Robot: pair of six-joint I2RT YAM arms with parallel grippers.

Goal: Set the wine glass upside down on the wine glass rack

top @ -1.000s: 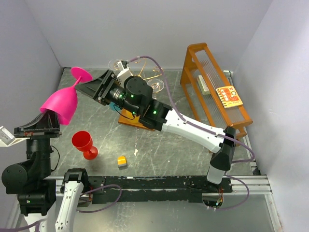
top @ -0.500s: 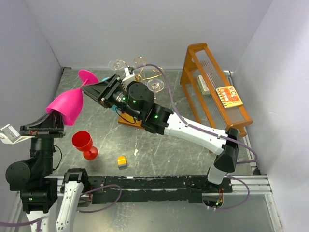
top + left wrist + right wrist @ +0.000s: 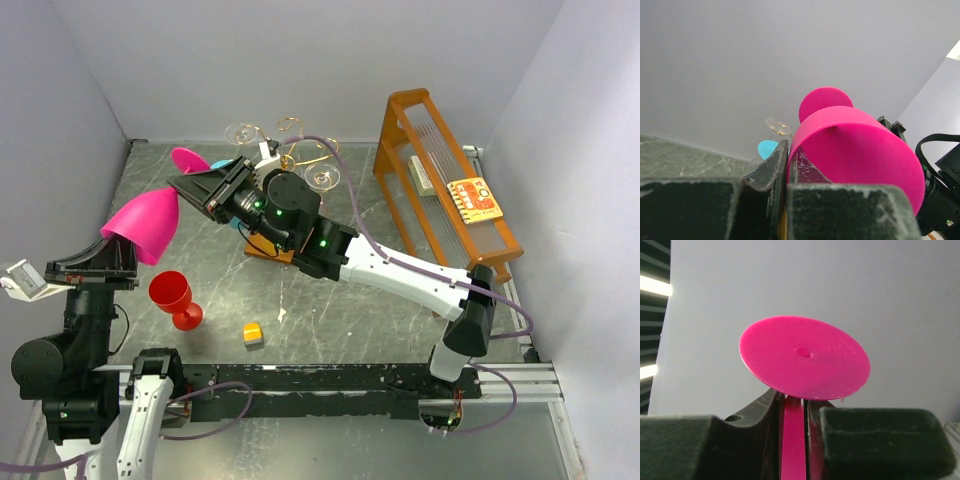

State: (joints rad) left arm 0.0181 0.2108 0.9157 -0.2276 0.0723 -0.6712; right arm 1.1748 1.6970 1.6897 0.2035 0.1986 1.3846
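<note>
- The pink wine glass (image 3: 145,225) is off the worktop, in the air to the left of the wine glass rack (image 3: 275,252) and apart from it. It is tilted, with its foot towards the rack and its bowl mouth away from it.
- The left gripper (image 3: 788,165) is on the side of the glass far from the rack. Its jaws are clenched on the bowl's rim, one inside the wall and one outside.
- The right gripper (image 3: 792,402) reaches out past the rack to the glass's stem. In its wrist view the jaws stand close on either side of the stem just under the foot disc. I cannot tell whether they press on it yet or only bracket it.
- The rack stands partly hidden under the right arm. Its gold scroll arms rise behind that arm, and clear glasses (image 3: 322,178) hang on them.
- Done, as I judge it: the glass is picked up and brought level with the rack, and both arms meet on it for a hand-over.
- Left to do: the right jaws need a sure hold on the stem, and the left jaws must let go of the rim. The glass then has to be carried to the rack, turned bowl-down and hung by its foot on a free scroll arm.
- A red goblet (image 3: 175,298) stands on the worktop to the left of the rack, nearer the arm bases, and plays no part in this step.
</note>
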